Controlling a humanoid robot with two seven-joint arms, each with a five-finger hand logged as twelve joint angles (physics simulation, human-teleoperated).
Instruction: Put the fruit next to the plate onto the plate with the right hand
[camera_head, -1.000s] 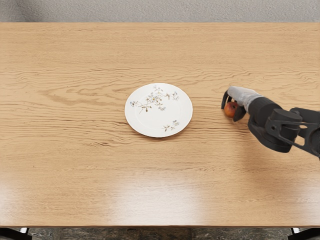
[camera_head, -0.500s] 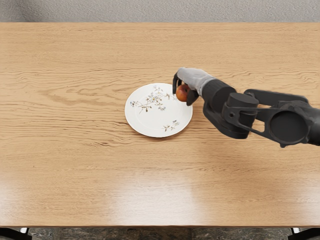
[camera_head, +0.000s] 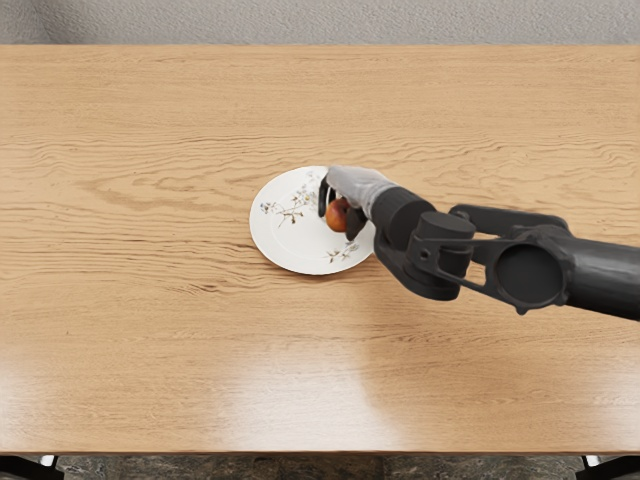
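The plate (camera_head: 290, 228), sitting near the middle of the table (camera_head: 150, 330), is having its right rim covered by the right hand (camera_head: 352, 190). The fruit (camera_head: 337, 215) is only partly showing; curled fingers are gripping it over the plate's right part, and whether it is touching the plate is unclear.

No readable text, labels, brands, numbers or signs appear anywhere

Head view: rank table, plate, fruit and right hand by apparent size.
1. table, spans nearly the whole frame
2. plate
3. right hand, raised toward the camera, so its margin over the fruit is unsure
4. fruit, partly hidden by the fingers that grasp it
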